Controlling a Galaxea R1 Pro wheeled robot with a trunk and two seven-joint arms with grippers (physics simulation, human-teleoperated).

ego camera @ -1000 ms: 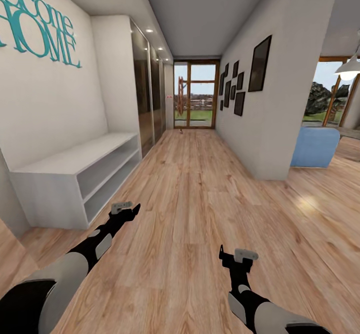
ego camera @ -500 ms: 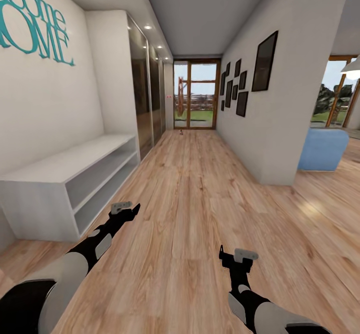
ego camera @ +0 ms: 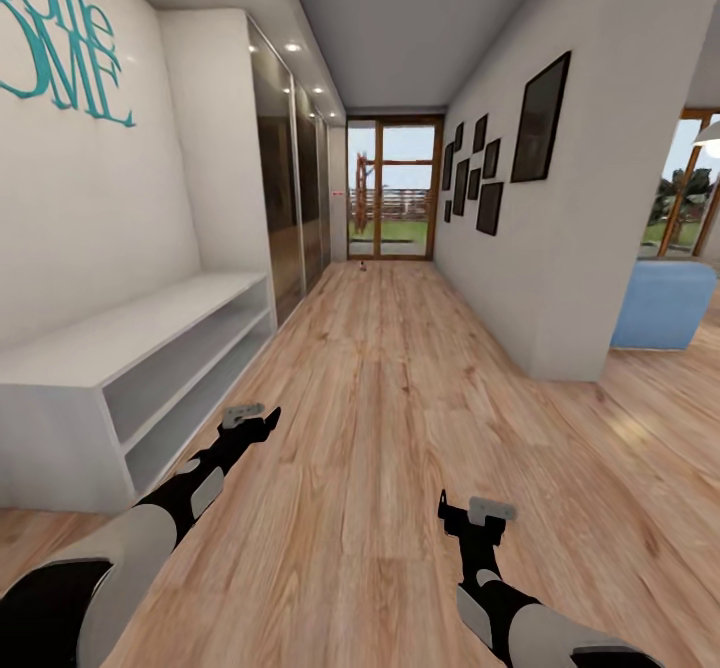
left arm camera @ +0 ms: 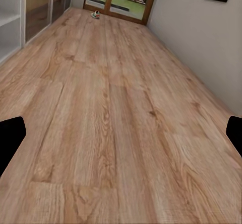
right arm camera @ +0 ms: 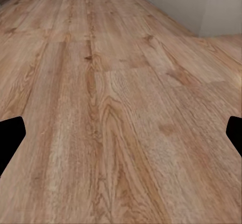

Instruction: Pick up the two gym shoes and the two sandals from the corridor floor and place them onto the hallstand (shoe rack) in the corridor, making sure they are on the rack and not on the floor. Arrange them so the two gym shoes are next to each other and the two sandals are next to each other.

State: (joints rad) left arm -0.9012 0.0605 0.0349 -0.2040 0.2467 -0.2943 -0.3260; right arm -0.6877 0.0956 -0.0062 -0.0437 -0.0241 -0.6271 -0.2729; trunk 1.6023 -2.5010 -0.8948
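The corridor floor (ego camera: 400, 398) of light wood planks runs ahead to a glass door. Far down it, by the door, lies a tiny pale and red thing (ego camera: 361, 266), also visible in the left wrist view (left arm camera: 95, 14); it looks like a gym shoe but is too small to be sure. The sandals are out of view; the hallstand is in view on the left. My left gripper (ego camera: 268, 417) hangs low over the floor, open and holding nothing. My right gripper (ego camera: 448, 510) does the same, its fingers (right arm camera: 11, 136) wide apart.
The hallstand, a plain low white shelf bench (ego camera: 120, 368), stands along the left wall, with dark mirrored wardrobe doors (ego camera: 285, 198) beyond it. The right wall with picture frames (ego camera: 538, 118) ends at a corner; a blue seat (ego camera: 665, 303) lies past it.
The whole view has advanced down the corridor: the bench and the right wall corner have come closer and slid outward. Both arms keep the same pose.
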